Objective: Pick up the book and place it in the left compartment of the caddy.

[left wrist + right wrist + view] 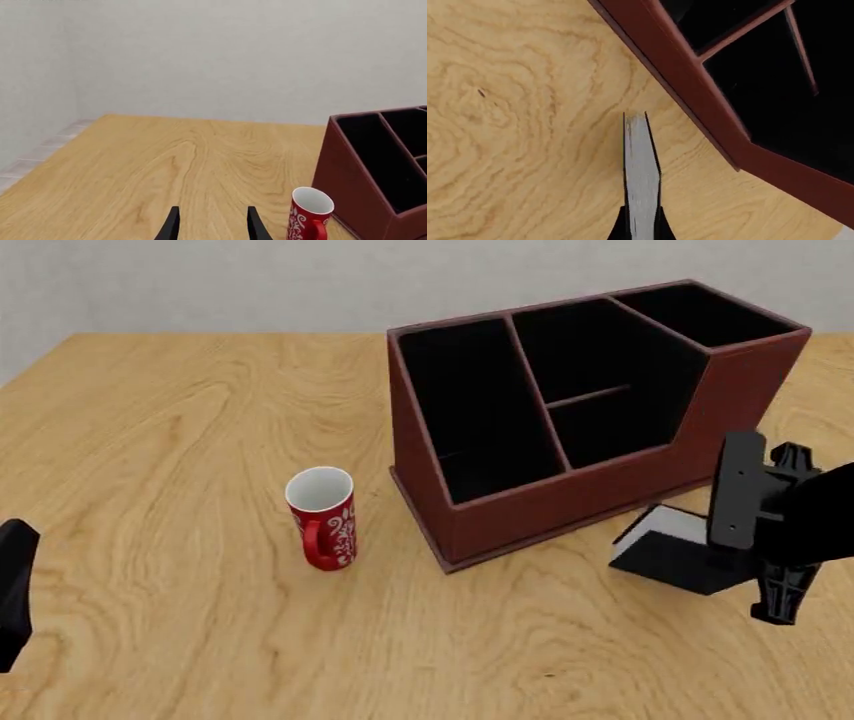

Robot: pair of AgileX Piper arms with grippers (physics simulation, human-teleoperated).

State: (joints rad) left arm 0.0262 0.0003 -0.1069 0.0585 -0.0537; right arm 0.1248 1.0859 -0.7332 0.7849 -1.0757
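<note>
Your right gripper (640, 227) pinched the book (671, 550) just in front of the caddy (587, 490).

The black hardcover, its white page edge showing, sat clamped between those fingers above the wood-grain table (174, 440). The red-brown, slant-sided caddy's black-lined left compartment (474, 410) held nothing visible. A red mug (323, 517) stood upright beside it. Your left gripper (211, 225) hung parted, holding nothing.
</note>
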